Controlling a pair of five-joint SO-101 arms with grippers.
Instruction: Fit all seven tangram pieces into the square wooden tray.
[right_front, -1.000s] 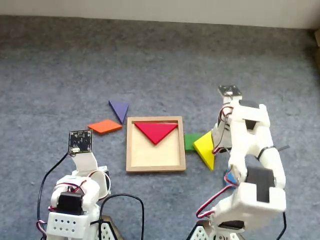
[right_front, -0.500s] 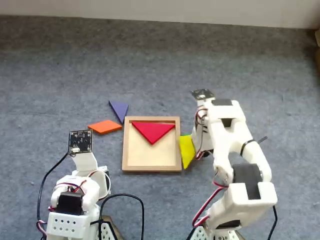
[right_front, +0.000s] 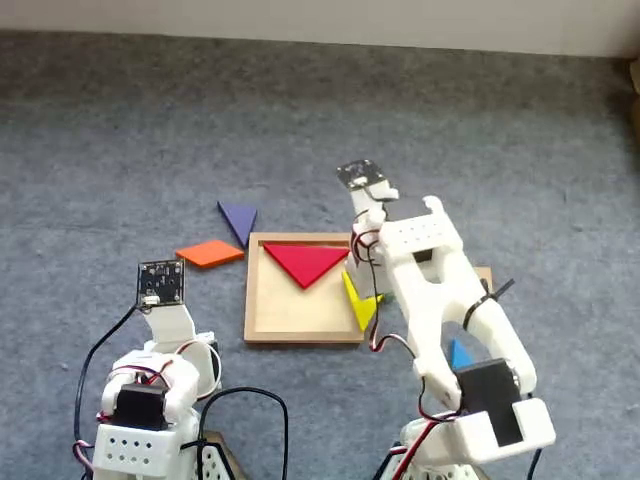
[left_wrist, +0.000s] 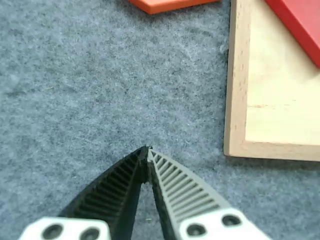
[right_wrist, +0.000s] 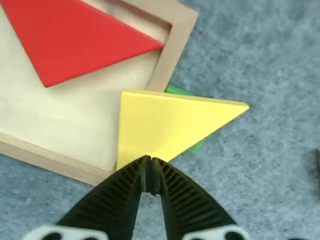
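Observation:
The square wooden tray (right_front: 300, 338) lies mid-table with a red triangle (right_front: 305, 262) flat against its far side. My right gripper (right_wrist: 150, 167) is shut on the corner of a yellow triangle (right_wrist: 160, 125), holding it over the tray's right rim (right_wrist: 170, 55). In the high view the yellow triangle (right_front: 360, 298) straddles that rim. A green piece (right_wrist: 197, 146) peeks out beneath it. A purple triangle (right_front: 238, 218) and an orange parallelogram (right_front: 209, 253) lie left of the tray. My left gripper (left_wrist: 146, 152) is shut and empty above the carpet near the tray's front left corner (left_wrist: 235, 100).
A small blue piece (right_front: 460, 353) lies on the grey carpet beneath the right arm. A tan edge (right_front: 485, 275) shows behind that arm. The orange parallelogram (left_wrist: 170, 4) and red triangle (left_wrist: 300, 25) sit beyond the left gripper.
The right arm has swung left, carrying the yellow triangle from the carpet right of the tray to over its right rim. The tray shifted slightly left. The left arm stayed still.

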